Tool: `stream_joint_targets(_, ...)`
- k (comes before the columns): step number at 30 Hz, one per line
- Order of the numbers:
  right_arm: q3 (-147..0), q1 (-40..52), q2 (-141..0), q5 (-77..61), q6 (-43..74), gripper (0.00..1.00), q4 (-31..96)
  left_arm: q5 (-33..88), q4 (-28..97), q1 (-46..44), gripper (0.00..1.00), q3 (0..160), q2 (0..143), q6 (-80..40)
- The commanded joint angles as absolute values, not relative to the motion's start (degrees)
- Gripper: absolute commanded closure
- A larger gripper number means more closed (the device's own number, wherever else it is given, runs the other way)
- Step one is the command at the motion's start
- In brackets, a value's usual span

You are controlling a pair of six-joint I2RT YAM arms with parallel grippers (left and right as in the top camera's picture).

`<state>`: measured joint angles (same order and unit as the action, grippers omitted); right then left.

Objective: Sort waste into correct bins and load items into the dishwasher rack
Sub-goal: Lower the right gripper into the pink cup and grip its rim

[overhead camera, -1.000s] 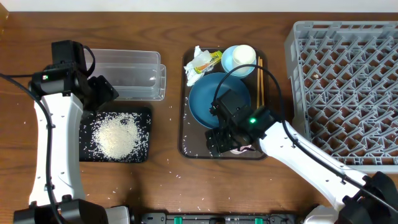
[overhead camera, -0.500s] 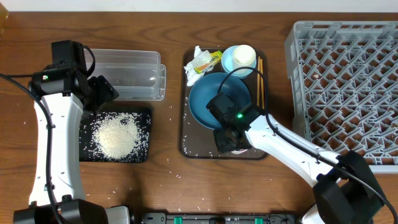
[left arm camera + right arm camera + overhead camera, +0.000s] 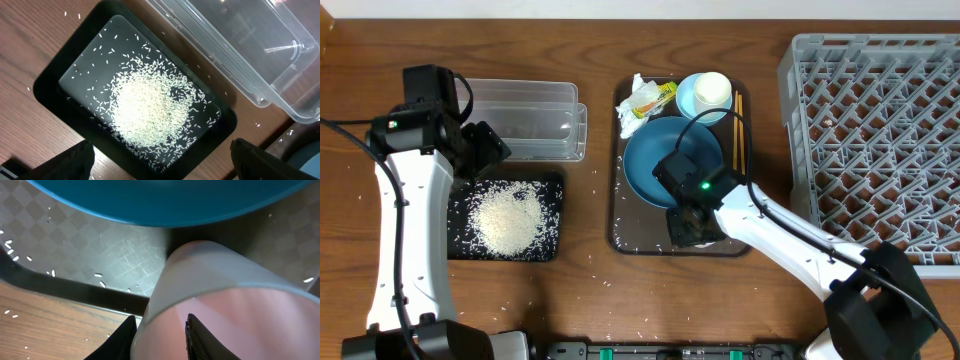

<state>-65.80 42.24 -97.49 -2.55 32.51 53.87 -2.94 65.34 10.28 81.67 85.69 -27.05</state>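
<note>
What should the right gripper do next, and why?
Probably finish closing on the pink cup: the right gripper straddles its rim, one finger outside, one inside. The cup sits on the brown tray beside the dark-blue bowl.

A dark brown wooden worktop (image 3: 590, 300) fills the overhead view, its grain running from 9 to 3 o'clock. A pale strip (image 3: 570, 8) lies along the 12 o'clock edge; whether it is wall or floor cannot be told. The light is even and the shadows are soft.

Bright even light; glare on clear tub (image 3: 240, 45); pink cup (image 3: 225, 305) close-up blurred.
</note>
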Motion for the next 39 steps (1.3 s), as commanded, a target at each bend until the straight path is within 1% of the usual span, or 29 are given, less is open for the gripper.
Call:
stream_joint_targets(1, -68.5, 43.5, -97.7, -2.0, 33.4, 0.71, 54.8, -3.0, 65.3, 10.4, 0.10, 81.2, 84.8, -27.3)
stream_joint_targets(4, -70.1, 43.5, -97.7, -1.9, 33.4, 0.75, 55.8, -3.0, 65.3, 10.4, 0.10, 81.2, 84.8, -27.3)
stream_joint_targets(7, -70.5, 43.7, -97.7, -1.9, 33.4, 0.82, 55.9, -3.0, 65.3, 10.4, 0.10, 81.2, 84.8, -27.3)
stream_joint_targets(16, -70.2, 44.2, -97.8, -0.8, 33.5, 0.82, 56.6, -3.0, 65.3, 10.4, 0.10, 81.2, 84.8, -27.3)
stream_joint_targets(19, -69.3, 44.7, -97.8, 1.4, 35.2, 0.82, 56.3, -3.0, 65.3, 10.4, 0.10, 81.2, 84.8, -27.3)
stream_joint_targets(24, -68.4, 44.7, -97.8, 1.7, 35.6, 0.85, 56.3, -3.0, 65.3, 10.4, 0.10, 81.2, 84.8, -27.3)
stream_joint_targets(30, -68.3, 44.7, -97.8, 2.3, 35.8, 0.81, 56.2, -3.0, 65.3, 10.4, 0.10, 81.2, 84.8, -27.3)
stream_joint_targets(34, -67.6, 44.7, -97.8, 4.4, 36.4, 0.81, 55.8, -3.0, 65.3, 10.4, 0.10, 81.2, 84.8, -27.3)
stream_joint_targets(39, -67.6, 44.7, -97.8, 3.7, 36.8, 0.81, 55.5, -3.0, 65.3, 10.4, 0.10, 81.2, 84.8, -27.3)
